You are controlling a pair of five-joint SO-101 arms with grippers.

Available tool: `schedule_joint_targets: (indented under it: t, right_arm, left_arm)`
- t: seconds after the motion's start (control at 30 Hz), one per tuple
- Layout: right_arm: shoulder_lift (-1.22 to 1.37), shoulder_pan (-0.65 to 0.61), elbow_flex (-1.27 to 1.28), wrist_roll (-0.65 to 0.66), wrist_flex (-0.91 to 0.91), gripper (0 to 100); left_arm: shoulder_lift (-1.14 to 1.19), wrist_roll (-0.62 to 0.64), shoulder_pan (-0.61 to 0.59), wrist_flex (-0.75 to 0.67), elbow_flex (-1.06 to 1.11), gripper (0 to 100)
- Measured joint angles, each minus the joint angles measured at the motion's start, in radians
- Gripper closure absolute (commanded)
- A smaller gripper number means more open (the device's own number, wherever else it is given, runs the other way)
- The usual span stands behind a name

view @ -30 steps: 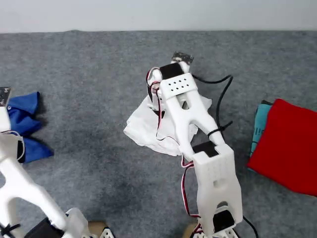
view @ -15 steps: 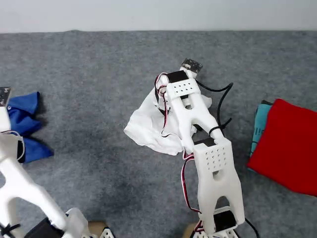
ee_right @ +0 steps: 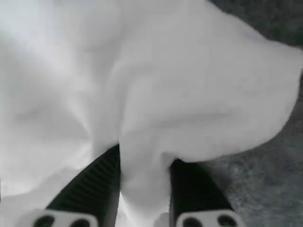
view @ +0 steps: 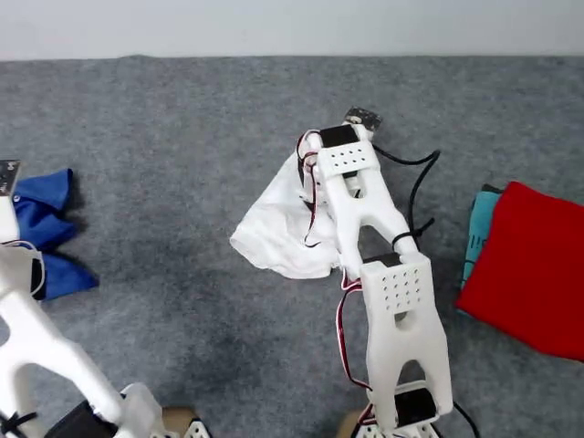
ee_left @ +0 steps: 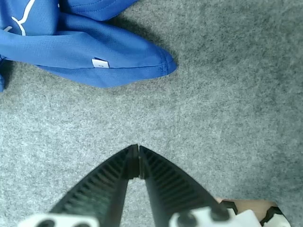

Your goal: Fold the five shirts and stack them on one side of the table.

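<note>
On the desk (view: 164,137), 2 shirts sit stacked, red shirt (view: 529,274) over teal shirt (view: 479,233). The white shirt (view: 274,228) lies crumpled mid-desk, pinched by my right fingers (ee_right: 102,184). The blue shirt (view: 41,219) lies unfolded near my closed, empty left fingers (ee_left: 113,177).

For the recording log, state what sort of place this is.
Probably a robotics test bench: a table under grey carpet-like felt, two white plastic robot arms with exposed wires, and shirts set out: a crumpled white shirt, a folded red shirt.
</note>
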Motion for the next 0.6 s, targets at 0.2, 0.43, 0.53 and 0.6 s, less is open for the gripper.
schedule_joint_targets:
  t: [0.2,0.43,0.53,0.6]
  right_arm:
    - [-0.071,-0.006,-0.015,0.135,0.146,99.0]
    - [-0.282,0.097,-0.015,0.365,0.199,99.0]
    - [-0.385,0.169,-0.015,0.465,0.199,99.0]
    - [-0.450,0.216,-0.015,0.509,0.199,99.0]
  left_arm:
    - [0.000,0.000,0.000,0.000,0.000,99]
    - [0.000,0.000,0.000,0.000,0.000,99]
    - [0.000,0.000,0.000,0.000,0.000,99]
    - [0.000,0.000,0.000,0.000,0.000,99]
